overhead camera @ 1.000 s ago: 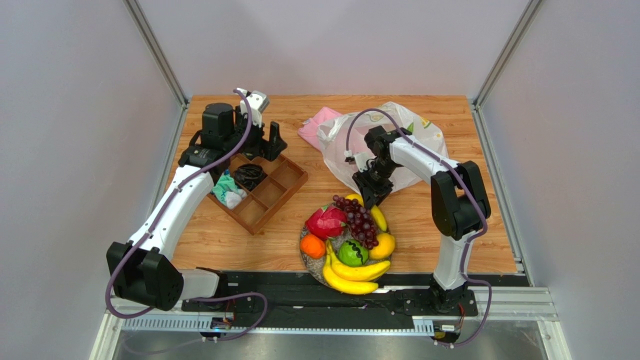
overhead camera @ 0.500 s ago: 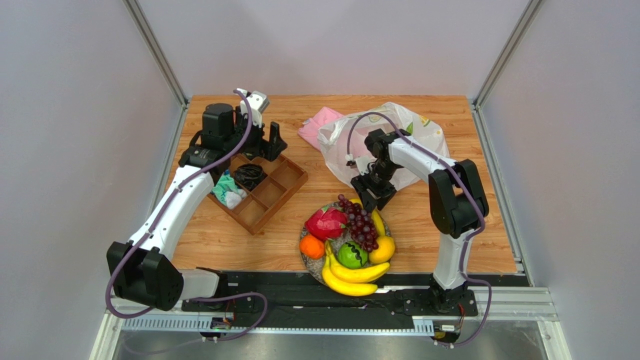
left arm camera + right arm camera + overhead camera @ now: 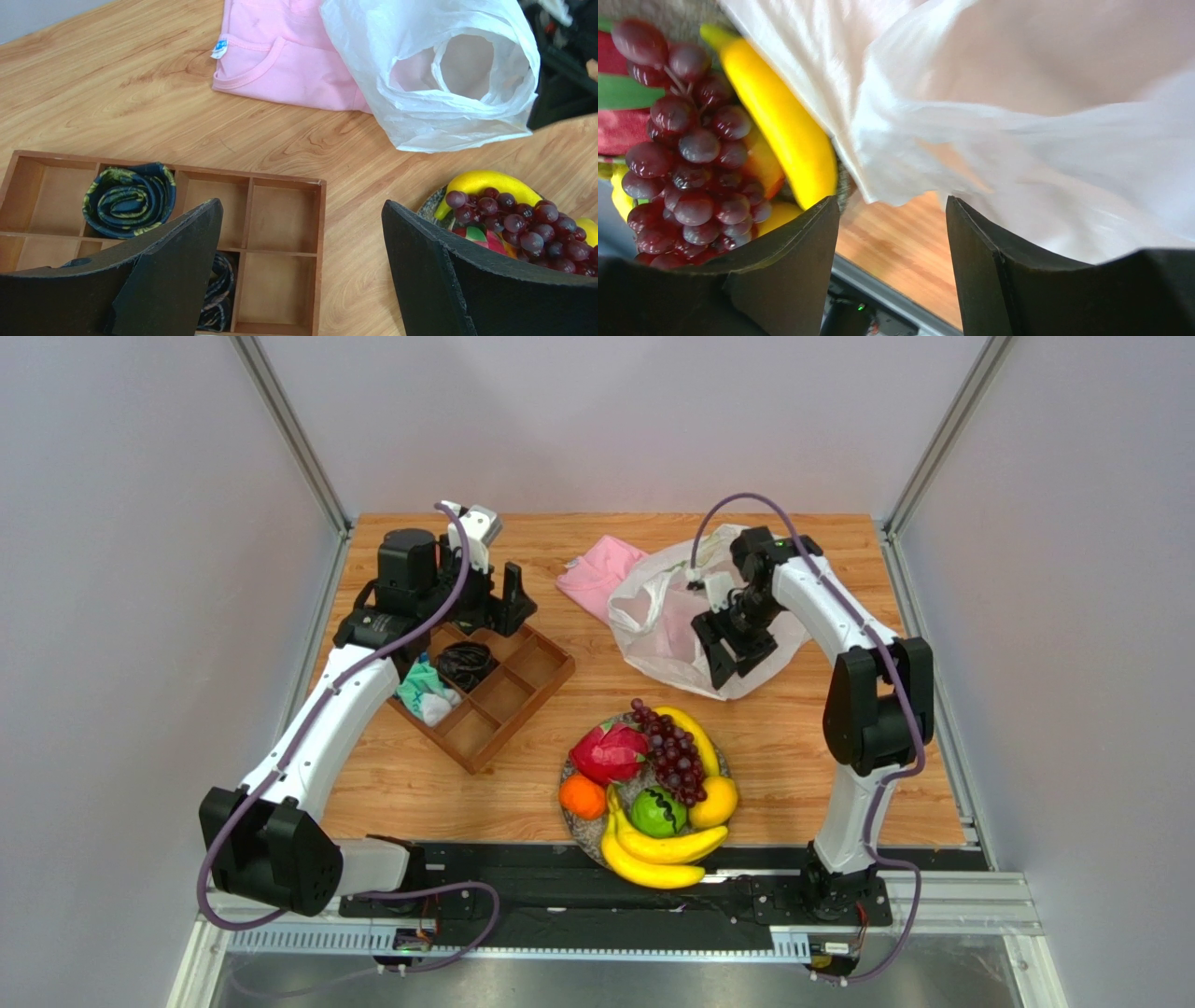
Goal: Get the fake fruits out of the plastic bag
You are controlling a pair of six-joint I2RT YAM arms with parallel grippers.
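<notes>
Fake fruits heaped on a plate on the bench, all outside the plastic bag, with grapes and a banana among them. Right pincer, released and grasping nothing, hangs over the bag's near edge, and the crumpled film spreads beyond it. The plate sits behind this pincer, toward the arm bases and close by. Left pincer, likewise released with jaws wide, hovers above a wooden divider tray. Ahead of it a pink cloth lies partly under the bag.
</notes>
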